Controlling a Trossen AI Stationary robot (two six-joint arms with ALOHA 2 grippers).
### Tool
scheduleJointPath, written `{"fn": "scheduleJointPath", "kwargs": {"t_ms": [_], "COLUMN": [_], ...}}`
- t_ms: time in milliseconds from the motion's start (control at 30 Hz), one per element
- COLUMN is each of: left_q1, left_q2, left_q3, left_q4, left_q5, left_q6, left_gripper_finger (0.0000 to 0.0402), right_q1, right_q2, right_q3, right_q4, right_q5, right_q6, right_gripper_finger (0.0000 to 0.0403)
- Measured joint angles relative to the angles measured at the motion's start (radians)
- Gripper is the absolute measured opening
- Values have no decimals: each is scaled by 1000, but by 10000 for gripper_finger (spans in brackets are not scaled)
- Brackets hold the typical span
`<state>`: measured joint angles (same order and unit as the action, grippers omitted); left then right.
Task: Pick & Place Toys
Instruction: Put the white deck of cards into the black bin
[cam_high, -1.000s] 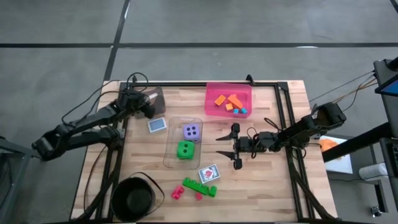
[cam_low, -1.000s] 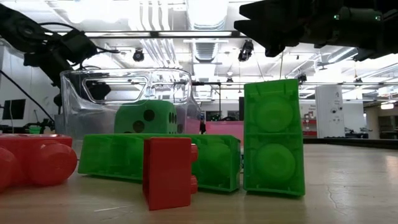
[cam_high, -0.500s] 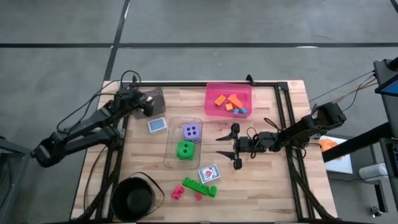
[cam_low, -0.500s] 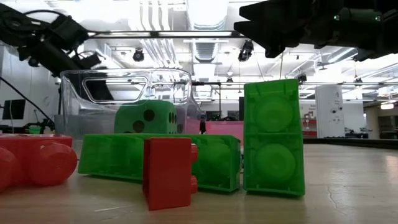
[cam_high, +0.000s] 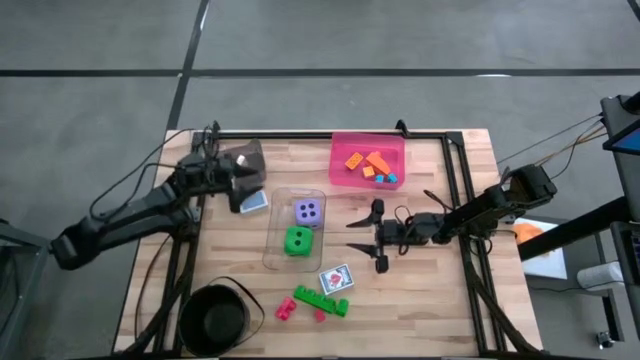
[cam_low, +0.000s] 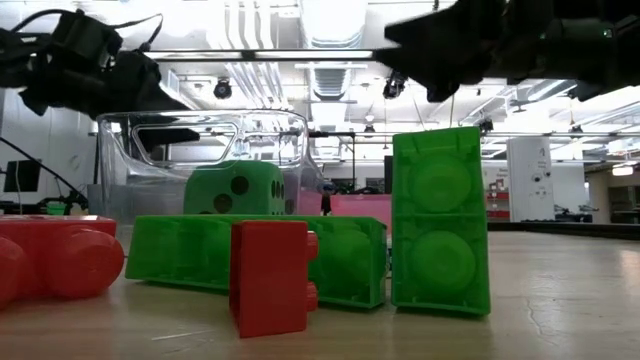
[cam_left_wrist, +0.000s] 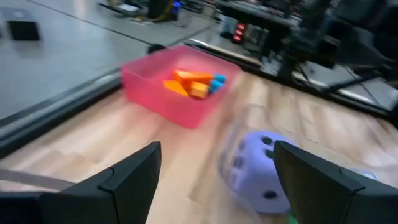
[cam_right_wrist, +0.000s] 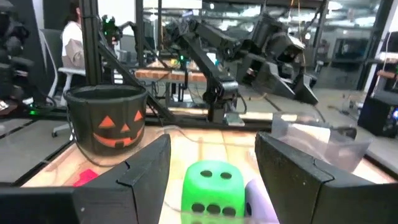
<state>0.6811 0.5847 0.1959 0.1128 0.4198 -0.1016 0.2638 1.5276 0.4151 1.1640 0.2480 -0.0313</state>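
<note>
A clear bin in the table's middle holds a purple die and a green die. A pink bin at the far edge holds orange and teal bricks. One picture card lies left of the clear bin, and another card lies near it. A green brick and pink pieces lie toward the near edge. My left gripper hovers open above the first card's far edge, pointing at the purple die. My right gripper stands open right of the clear bin, facing the green die.
A grey bin sits at the far left, just beyond my left gripper. A black round bowl stands at the near left corner. A black frame rail runs along the table's right side. Bare wood lies at the near right.
My left gripper has swung away from the grey bin toward the table's right and turned level. It now points across at the clear bin and covers the far edge of the picture card. The toys have kept still, and my right gripper has begun to dip slightly.
</note>
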Motion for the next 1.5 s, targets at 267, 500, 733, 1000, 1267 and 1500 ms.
{"fn": "scheduleJointPath", "kwargs": {"t_ms": [267,500,733,1000,1267,1500], "left_q1": [-213,-397,-537,-627,-629,-629], "left_q2": [-1,-1,0,0,2,20], "left_q3": [-10,-5,-5,-5,-6,-6], "left_q4": [38,65,64,64,55,51], "left_q5": [-22,-123,-153,-238,-250,-272], "left_q6": [44,53,50,50,50,49], "left_gripper_finger": [313,313,313,313,313,313], "right_q1": [-8,12,29,46,68,70], "right_q2": [1,1,38,187,340,417], "right_q3": [125,333,470,539,650,738], "right_q4": [-399,-897,-1234,-1240,-1339,-1449], "right_q5": [48,26,-42,-114,-193,-178], "right_q6": [59,165,303,342,361,369], "right_gripper_finger": [234,234,234,234,234,233]}}
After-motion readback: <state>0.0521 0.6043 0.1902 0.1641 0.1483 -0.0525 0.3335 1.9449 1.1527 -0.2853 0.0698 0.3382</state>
